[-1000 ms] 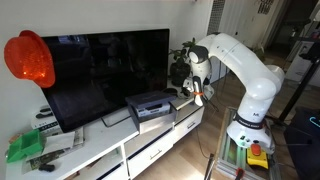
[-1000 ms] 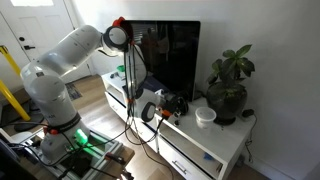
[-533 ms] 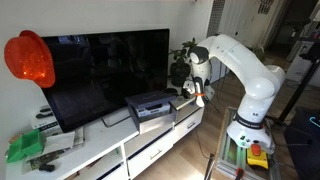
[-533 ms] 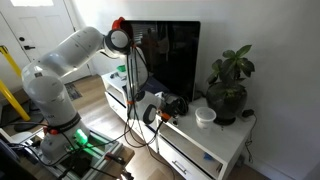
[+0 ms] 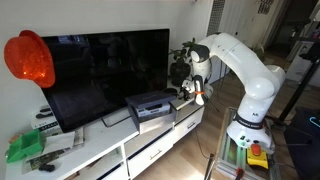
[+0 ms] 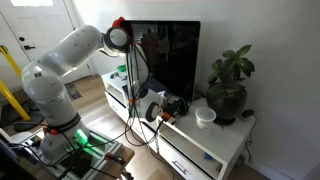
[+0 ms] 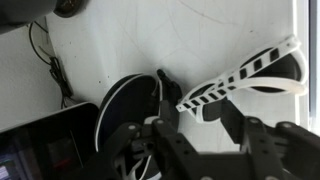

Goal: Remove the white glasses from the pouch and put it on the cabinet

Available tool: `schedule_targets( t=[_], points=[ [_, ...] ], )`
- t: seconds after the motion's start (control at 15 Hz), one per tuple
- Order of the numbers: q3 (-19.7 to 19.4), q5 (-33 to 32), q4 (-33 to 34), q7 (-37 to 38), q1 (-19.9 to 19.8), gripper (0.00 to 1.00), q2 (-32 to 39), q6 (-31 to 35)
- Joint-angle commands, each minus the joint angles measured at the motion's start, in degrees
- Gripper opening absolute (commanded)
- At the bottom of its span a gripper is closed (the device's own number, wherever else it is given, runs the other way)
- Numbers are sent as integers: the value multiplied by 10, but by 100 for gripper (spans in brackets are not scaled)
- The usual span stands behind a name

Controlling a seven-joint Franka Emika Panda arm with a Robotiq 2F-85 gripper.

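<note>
Wrist view. Gripper (image 7: 195,108) with its 2 fingers (image 7: 166,95) spread; the striped temple tip of the white glasses (image 7: 255,75) lies between them, the frame extending beyond and to the right. Black pouch (image 7: 122,100) just left of the fingers. Both rest on the cabinet (image 7: 130,35); cable (image 7: 48,62) farther left.

The glasses (image 7: 265,75) are white, with dark lenses and black-and-white striped arms. They lie out of the pouch (image 7: 122,108), just beside it, on the worktop (image 7: 120,35). The pouch is dark and round with a pale rim. The worktop is long, low and shiny white.
</note>
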Motion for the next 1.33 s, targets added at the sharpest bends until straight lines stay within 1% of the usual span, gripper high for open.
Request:
schedule_targets(
  t=[0.0,0.07,0.13,0.33,0.53,0.67,0.8,0.87,0.93,1.0,1.13,1.27],
  points=[
    [6,-44,-10,38,-13,88,-46,-56],
    [9,-52,-14,52,-16,96,-58,-75],
    [17,-65,-23,76,-21,99,-78,-106],
    [45,-95,-45,145,-42,100,-137,-194],
    [90,-123,-75,213,-74,100,-216,-289],
    [129,-127,-89,256,-103,100,-266,-351],
    [169,-111,-105,288,-130,100,-314,-418],
    [194,-98,-111,301,-150,100,-332,-442],
    [208,-76,-114,312,-158,100,-347,-461],
    [242,-67,-118,323,-187,100,-366,-489],
    [294,-26,-124,338,-228,100,-392,-524],
    [351,29,-126,341,-276,100,-406,-538]
  ],
)
